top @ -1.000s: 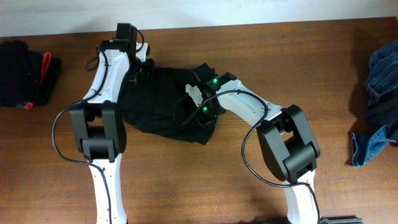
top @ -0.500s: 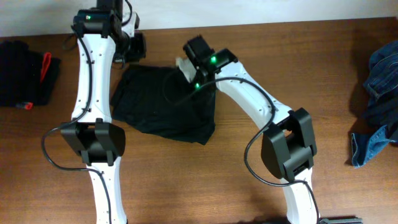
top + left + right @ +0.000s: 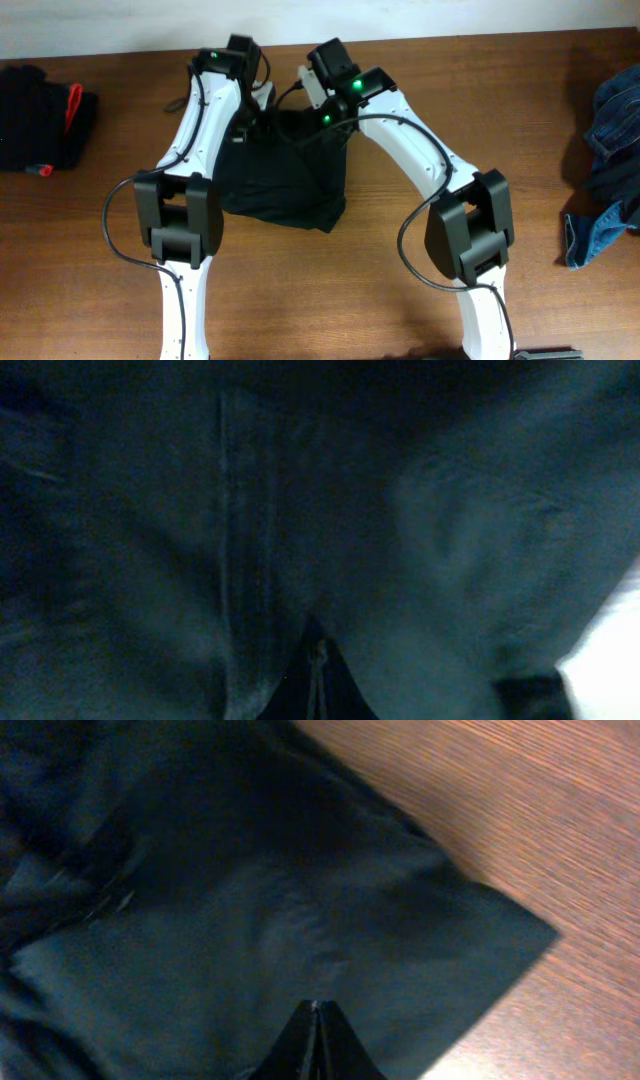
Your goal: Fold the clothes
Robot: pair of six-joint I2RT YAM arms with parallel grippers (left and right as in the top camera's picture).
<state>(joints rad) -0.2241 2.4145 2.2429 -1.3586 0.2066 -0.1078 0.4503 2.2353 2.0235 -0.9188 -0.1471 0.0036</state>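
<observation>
Up top in the overhead view, the black garment (image 3: 285, 190) sits bunched in the upper middle of the wooden tabletop (image 3: 400, 300). Both arms reach over its far edge. The left tool (image 3: 243, 122) is at the garment's upper left part and the right tool (image 3: 322, 128) at its upper right, pretty close to each other. A dark pile with a red bit (image 3: 40, 120) sits at the far left edge, and some blue denim (image 3: 610, 170) is at the far right, both well apart from the black one.

Left wrist view: it's basically all black fabric (image 3: 420, 540), with a vertical seam (image 3: 240, 560) left of centre. The left tool (image 3: 318, 678) is at the bottom middle with its tips pressed together, pinching the cloth as far as I can tell.

Right wrist view: the right tool (image 3: 315, 1025) is at the bottom centre, tips squeezed together on the black fabric (image 3: 260, 920), with creases running into them. One corner of the garment pokes out to the right over bare tabletop (image 3: 520, 810).
</observation>
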